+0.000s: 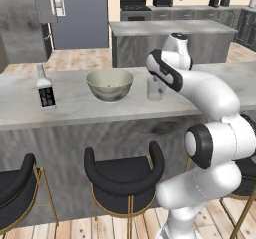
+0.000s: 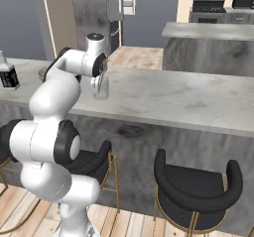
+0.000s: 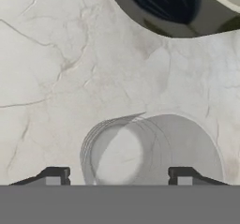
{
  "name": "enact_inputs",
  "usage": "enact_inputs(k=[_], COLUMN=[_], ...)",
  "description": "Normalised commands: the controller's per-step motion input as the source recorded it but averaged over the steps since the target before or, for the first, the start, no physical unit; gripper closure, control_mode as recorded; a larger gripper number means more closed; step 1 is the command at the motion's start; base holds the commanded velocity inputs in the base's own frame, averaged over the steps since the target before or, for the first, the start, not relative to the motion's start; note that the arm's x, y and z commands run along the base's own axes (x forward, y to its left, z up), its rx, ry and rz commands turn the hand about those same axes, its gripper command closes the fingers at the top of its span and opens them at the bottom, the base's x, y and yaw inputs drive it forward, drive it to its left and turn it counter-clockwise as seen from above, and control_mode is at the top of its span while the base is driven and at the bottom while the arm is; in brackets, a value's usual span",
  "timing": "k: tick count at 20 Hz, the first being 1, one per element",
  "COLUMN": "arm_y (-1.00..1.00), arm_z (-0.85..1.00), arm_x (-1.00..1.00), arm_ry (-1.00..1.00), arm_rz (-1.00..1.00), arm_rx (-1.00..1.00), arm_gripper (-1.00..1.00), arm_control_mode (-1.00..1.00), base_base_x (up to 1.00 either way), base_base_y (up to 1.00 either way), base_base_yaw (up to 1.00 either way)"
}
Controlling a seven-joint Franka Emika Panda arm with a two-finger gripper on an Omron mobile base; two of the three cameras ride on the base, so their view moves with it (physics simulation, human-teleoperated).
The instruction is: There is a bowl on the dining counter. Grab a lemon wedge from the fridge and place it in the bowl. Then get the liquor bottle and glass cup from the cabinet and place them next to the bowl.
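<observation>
- We see the dining counter (image 1: 75,105) running across the left base view, its pale marbled top carrying three things in a row; three dark bar stools (image 1: 124,175) with gold legs stand along its grey wood-grain front.
- The bowl (image 1: 110,84) sits upright near the middle of that row; a small pale speck lies at its bottom, too small for us to name with confidence.
- The liquor bottle (image 1: 46,89) stands upright to the left of the bowl in this view, well apart from it; its black label faces us.
- The glass cup (image 1: 154,89) stands upright on the counter just to the right of the bowl, close but not touching; the arm's hand hangs right over it.
- In the hand view we look down into the glass cup (image 3: 140,145) from above; its rim and round base show between the two dark fingertips (image 3: 54,175); part of the bowl (image 3: 178,12) with its dark shadow sits at the top edge.
- The gripper (image 3: 116,176) has its jaws spread apart, one tip on either side of the cup; each tip stands just off the glass, so we read the cup as let go and resting on the stone.
- In the right base view the gripper (image 2: 99,85) points down over the cup (image 2: 101,89); the bottle (image 2: 8,72) shows at the far left edge.
- Behind the counter we see the shorter grey island (image 1: 172,35).
</observation>
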Motion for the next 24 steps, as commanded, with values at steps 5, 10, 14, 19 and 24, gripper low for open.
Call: enact_inputs(k=[5, 10, 14, 19, 24], arm_y=[-0.05, -0.19, -0.18, -0.06, 0.0], arm_z=[0.42, 0.72, 0.65, 0.36, 0.07], arm_x=[-0.46, -0.62, -0.74, -1.0, -1.0], arm_ry=[-0.12, -0.17, -0.12, -0.26, -0.37], arm_rz=[0.0, 0.0, 0.0, 0.01, 0.0], arm_rx=[-0.02, -0.01, 0.0, 0.0, 0.0], arm_gripper=[-1.0, -1.0, -1.0, -1.0, -1.0], arm_control_mode=[-1.0, -1.0, -1.0, -1.0, -1.0], base_base_x=[0.0, 0.0, 0.0, 0.0, 0.0], base_base_y=[0.0, 0.0, 0.0, 0.0, 0.0], base_base_yaw=[0.0, 0.0, 0.0, 0.0, 0.0])
